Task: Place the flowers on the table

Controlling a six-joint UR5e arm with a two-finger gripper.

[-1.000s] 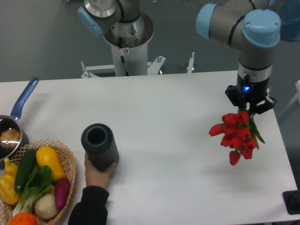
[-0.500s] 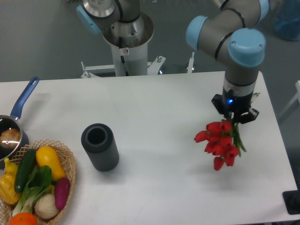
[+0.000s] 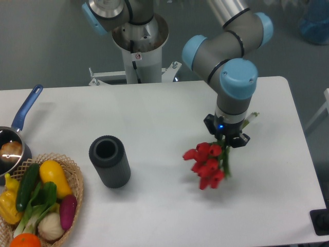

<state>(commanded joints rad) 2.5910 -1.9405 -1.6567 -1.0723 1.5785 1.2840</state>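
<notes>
The tool (image 3: 226, 139) grips the flowers (image 3: 207, 164) by their stems, blooms hanging above the bench (image 3: 154, 113) toward its right edge; lowering and release remain.

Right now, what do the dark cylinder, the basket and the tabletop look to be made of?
Dark cylinder: likely matte rubber or plastic, going by its ribbed, dull grey-black wall and open top.
Basket: woven wicker or straw; tan, with a braided rim.
Tabletop: smooth matte white, probably laminate; there is no grain or glare.
</notes>
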